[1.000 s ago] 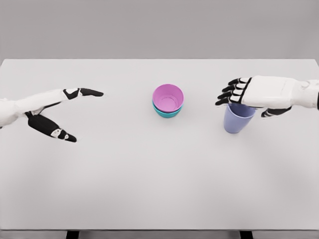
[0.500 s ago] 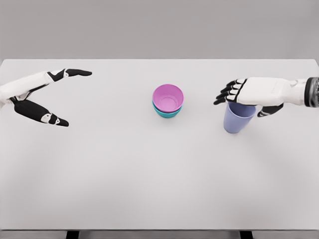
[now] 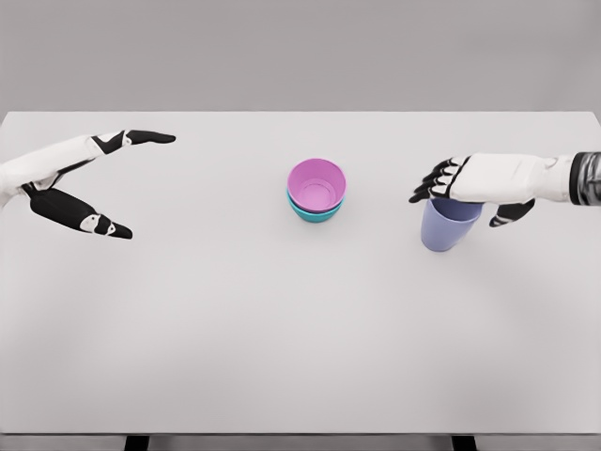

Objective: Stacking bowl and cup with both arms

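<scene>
Right now the right hand (image 3: 462, 186) sits at the right of the frame, directly over the rim of the blue cup (image 3: 446, 225); palm faces down, black fingers (image 3: 430, 183) reach past the cup's left edge and the thumb shows on its right side; the hand covers the cup's mouth, but whether it truly grips the rim I cannot tell; fingers look only loosely curled. The cup stands upright on the white table (image 3: 282, 338), long axis vertical, right of centre. The pink bowl (image 3: 316, 183) sits nested in the teal bowl (image 3: 315, 212) at frame centre, well apart from the cup and to its left and slightly higher in the picture. So the key relation: the bowl stack lies straight left of the right hand; this hand is clearly the nearer one to the cup. The left hand (image 3: 89, 183) hangs at the upper left of the frame, fingers and thumb spread wide, holding nothing, well apart from the bowls. Likely next: close on the cup, lift, carry left toward the stack.
</scene>
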Motion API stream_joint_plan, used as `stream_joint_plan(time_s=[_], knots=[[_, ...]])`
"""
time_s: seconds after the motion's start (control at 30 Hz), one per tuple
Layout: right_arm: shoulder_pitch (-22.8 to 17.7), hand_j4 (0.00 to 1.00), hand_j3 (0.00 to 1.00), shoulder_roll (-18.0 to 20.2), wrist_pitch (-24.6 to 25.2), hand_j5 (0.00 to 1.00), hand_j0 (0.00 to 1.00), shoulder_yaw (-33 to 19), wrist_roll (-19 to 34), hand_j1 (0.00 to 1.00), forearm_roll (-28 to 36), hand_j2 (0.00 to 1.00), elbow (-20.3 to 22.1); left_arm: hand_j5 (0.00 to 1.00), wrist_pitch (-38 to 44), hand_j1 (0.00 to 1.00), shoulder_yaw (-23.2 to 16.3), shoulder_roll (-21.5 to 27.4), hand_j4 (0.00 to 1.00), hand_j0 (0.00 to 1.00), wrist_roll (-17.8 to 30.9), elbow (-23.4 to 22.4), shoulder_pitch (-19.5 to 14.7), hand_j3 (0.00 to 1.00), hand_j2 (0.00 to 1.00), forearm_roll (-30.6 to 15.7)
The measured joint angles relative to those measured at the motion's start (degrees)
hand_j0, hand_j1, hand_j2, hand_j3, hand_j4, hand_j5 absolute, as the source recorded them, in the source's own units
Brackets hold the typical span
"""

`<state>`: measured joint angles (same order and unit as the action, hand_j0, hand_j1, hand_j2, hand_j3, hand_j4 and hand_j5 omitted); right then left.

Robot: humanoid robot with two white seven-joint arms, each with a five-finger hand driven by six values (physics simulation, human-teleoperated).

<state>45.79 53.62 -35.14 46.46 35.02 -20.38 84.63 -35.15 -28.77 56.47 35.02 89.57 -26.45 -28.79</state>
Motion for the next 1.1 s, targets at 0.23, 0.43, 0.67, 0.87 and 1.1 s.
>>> stream_joint_plan(time_s=[0.23,0.43,0.67,0.87,1.1], knots=[[0.7,0.97,0.97,-0.91,0.0,0.97,0.97,0.86,0.0,0.97,-0.51,0.97,-1.19,1.0,0.0,1.0,0.0,-0.05,1.0,1.0,0.0,-0.1,0.0,1.0,1.0,0.0],[0.79,0.78,0.78,-1.25,0.05,0.78,0.78,1.42,-0.04,0.78,-0.54,0.78,-1.23,1.0,0.0,1.0,0.0,-0.09,1.0,1.0,0.0,-0.11,0.0,1.0,1.0,0.0],[2.28,0.72,0.72,-1.73,0.05,0.72,0.72,1.94,-0.06,0.72,-0.21,0.72,-1.06,1.0,0.0,1.0,0.0,-0.1,1.0,1.0,0.0,-0.3,0.09,1.0,1.0,0.01],[3.95,0.72,0.72,-2.86,0.01,0.72,0.72,1.91,-0.01,0.72,0.12,0.72,-1.19,1.0,0.0,1.0,0.0,-0.1,1.0,1.0,0.0,-0.33,0.09,1.0,1.0,0.0],[5.62,0.72,0.72,-4.46,-0.03,0.72,0.72,1.72,0.0,0.72,0.01,0.72,-1.38,1.0,0.0,1.0,0.0,-0.1,1.0,1.0,0.0,-0.32,0.09,1.0,1.0,0.0]])
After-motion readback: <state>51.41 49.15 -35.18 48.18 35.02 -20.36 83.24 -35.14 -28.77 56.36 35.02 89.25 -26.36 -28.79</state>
